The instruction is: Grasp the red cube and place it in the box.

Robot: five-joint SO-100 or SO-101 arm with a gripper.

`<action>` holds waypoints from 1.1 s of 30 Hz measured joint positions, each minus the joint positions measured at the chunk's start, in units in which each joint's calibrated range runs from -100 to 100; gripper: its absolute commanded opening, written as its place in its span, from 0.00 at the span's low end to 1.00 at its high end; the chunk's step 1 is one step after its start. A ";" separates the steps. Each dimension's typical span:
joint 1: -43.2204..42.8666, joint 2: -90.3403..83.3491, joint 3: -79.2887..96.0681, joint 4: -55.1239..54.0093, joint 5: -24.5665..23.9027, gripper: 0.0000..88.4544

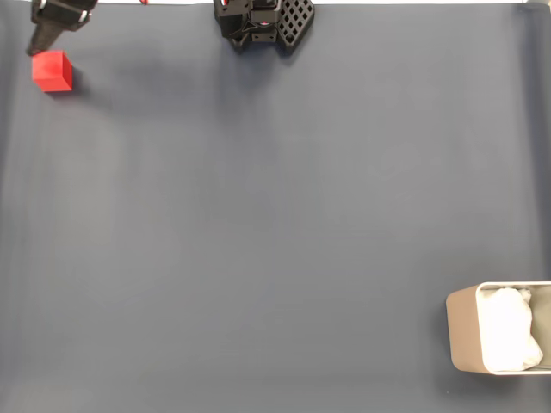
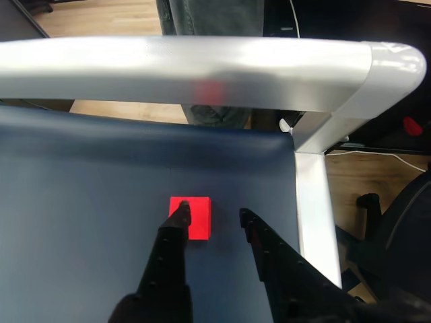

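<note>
The red cube [image 1: 52, 70] sits on the dark blue table cover at the far left top of the fixed view. My gripper [image 1: 41, 45] hovers just above it there. In the wrist view the gripper [image 2: 213, 215] is open. Its left finger [image 2: 176, 232] overlaps the left side of the red cube [image 2: 200, 215], and its right finger [image 2: 252, 225] stands a little to the cube's right. The beige box [image 1: 461, 331] with white wrinkly lining stands at the bottom right of the fixed view, cut by the frame edge.
The arm's black base [image 1: 263, 21] is at the top middle of the fixed view. A white metal rail [image 2: 202, 70] borders the table just beyond the cube, with a post [image 2: 311, 202] at its right. Wide blue cover [image 1: 275, 215] lies between cube and box.
</note>
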 measured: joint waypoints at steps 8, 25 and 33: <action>0.00 -3.65 3.07 0.08 0.29 0.36; -0.07 -4.26 8.14 -0.32 2.64 0.40; -1.41 -3.13 9.76 -1.59 2.93 0.40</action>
